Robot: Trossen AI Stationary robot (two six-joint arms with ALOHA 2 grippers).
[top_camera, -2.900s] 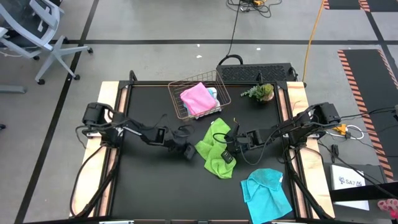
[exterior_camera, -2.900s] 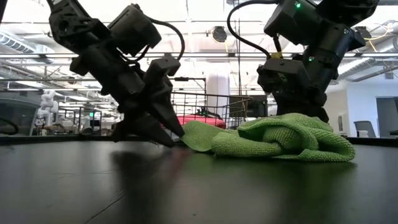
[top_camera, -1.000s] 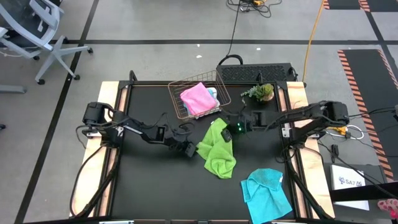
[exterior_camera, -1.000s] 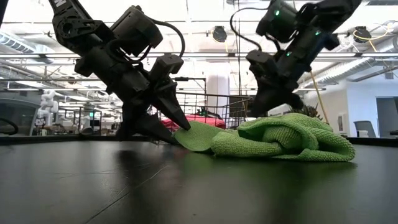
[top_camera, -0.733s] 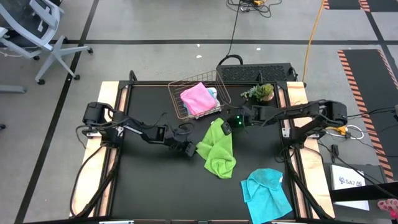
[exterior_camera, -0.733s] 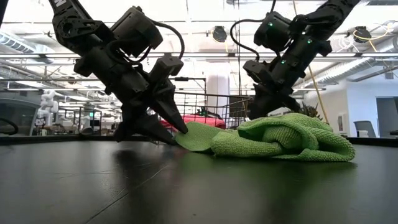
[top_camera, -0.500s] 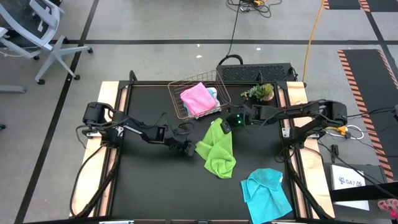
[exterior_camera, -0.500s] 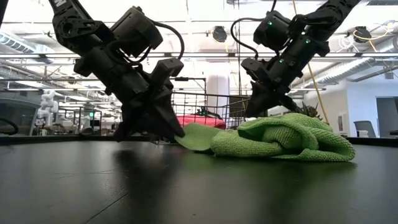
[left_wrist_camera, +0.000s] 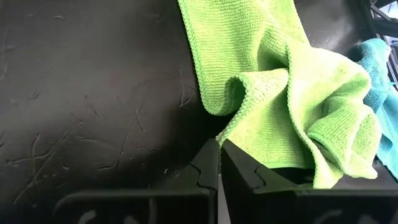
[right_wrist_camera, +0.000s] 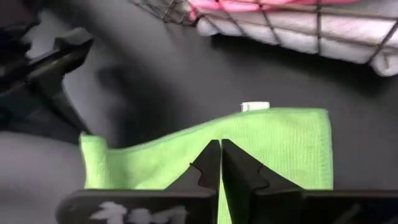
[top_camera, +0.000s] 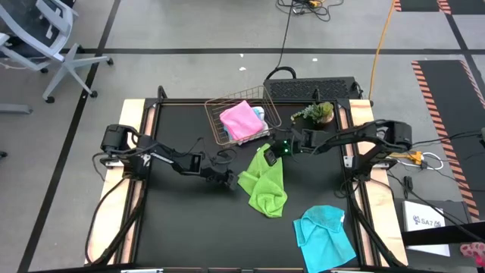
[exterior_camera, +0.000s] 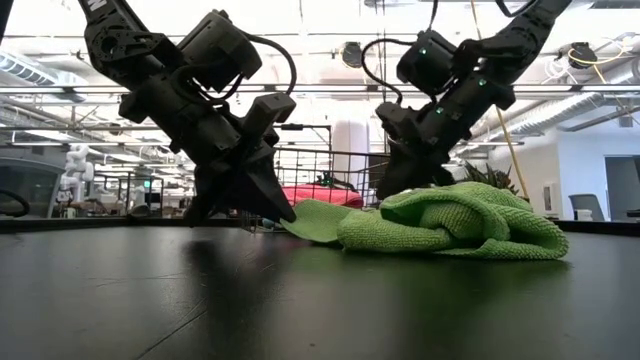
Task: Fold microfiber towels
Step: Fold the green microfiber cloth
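A lime green microfiber towel (top_camera: 264, 182) lies crumpled in the table's middle. My left gripper (top_camera: 232, 180) is shut at the towel's left edge. My right gripper (top_camera: 267, 154) is shut, its tips over the towel's far edge (right_wrist_camera: 186, 134), close to a white tag (right_wrist_camera: 255, 106). The towel mound hides those tips in the low view, so I cannot tell whether they touch the cloth. A cyan towel (top_camera: 326, 235) lies bunched at the near right. A pink towel (top_camera: 241, 117) sits in the wire basket (top_camera: 216, 129). My left gripper pinches the lime green towel's hemmed edge (left_wrist_camera: 231, 127) between its two fingertips, on the towel's left side where a flap folds over. The fingers (exterior_camera: 275, 200) come slanting down from the table's left. The towel lies slack on the table.
The copper wire basket stands at the far middle, just beyond the green towel, with a small green plant (top_camera: 317, 112) to its right. The black tabletop (top_camera: 182, 227) is bare at the near left. Wooden side rails (top_camera: 129, 189) run along both table edges.
My left gripper has shut on the green towel's left edge without moving from its place. My right gripper, shut throughout, has gone toward the table's far side, to the towel's far edge. The towel has kept its shape.
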